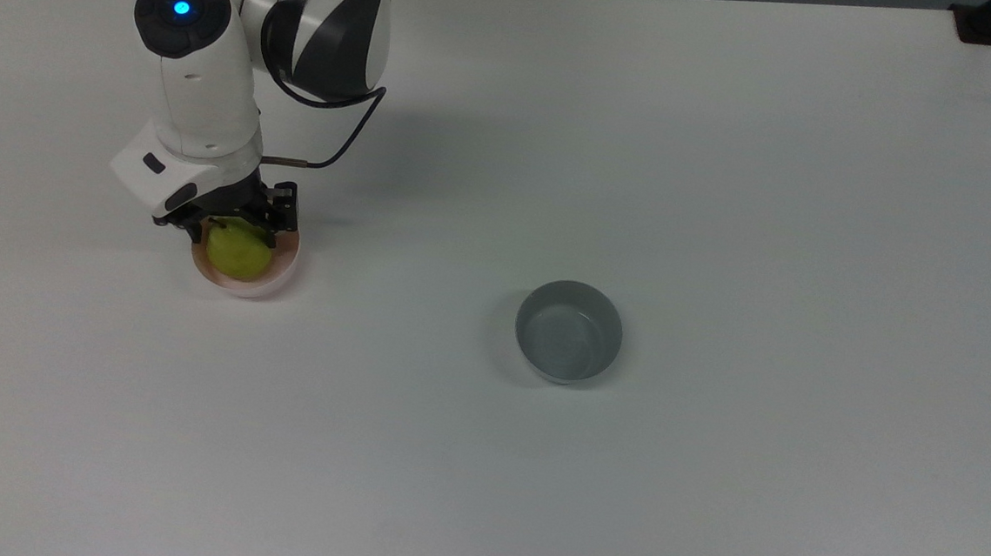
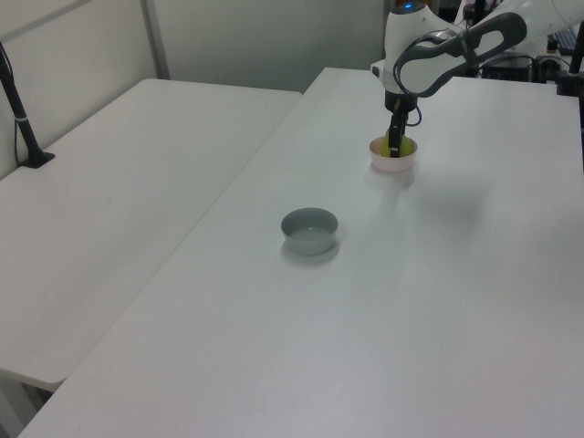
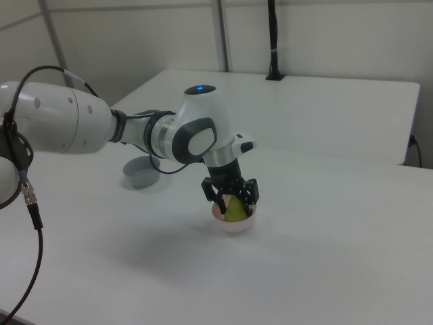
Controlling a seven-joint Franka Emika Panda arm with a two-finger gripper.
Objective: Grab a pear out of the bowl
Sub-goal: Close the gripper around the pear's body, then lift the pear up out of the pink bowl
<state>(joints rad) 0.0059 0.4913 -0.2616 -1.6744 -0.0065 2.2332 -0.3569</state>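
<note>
Table (image 1: 731, 155) around the pink bowl (image 1: 282, 274) holds a grey bowl (image 1: 568, 331) well apart. My pincer (image 1: 233, 223) straddles the pear (image 1: 238, 253), fingers narrowed against it, tips hidden inside the pink bowl.

tool (image 2: 394, 150) in pink bowl (image 2: 392, 163), grey bowl (image 2: 309, 231)

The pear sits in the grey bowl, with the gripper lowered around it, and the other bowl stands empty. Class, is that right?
Not quite. The pear sits in the pink bowl, as the top view shows. The gripper is lowered around it, and the grey bowl stands empty.
</note>
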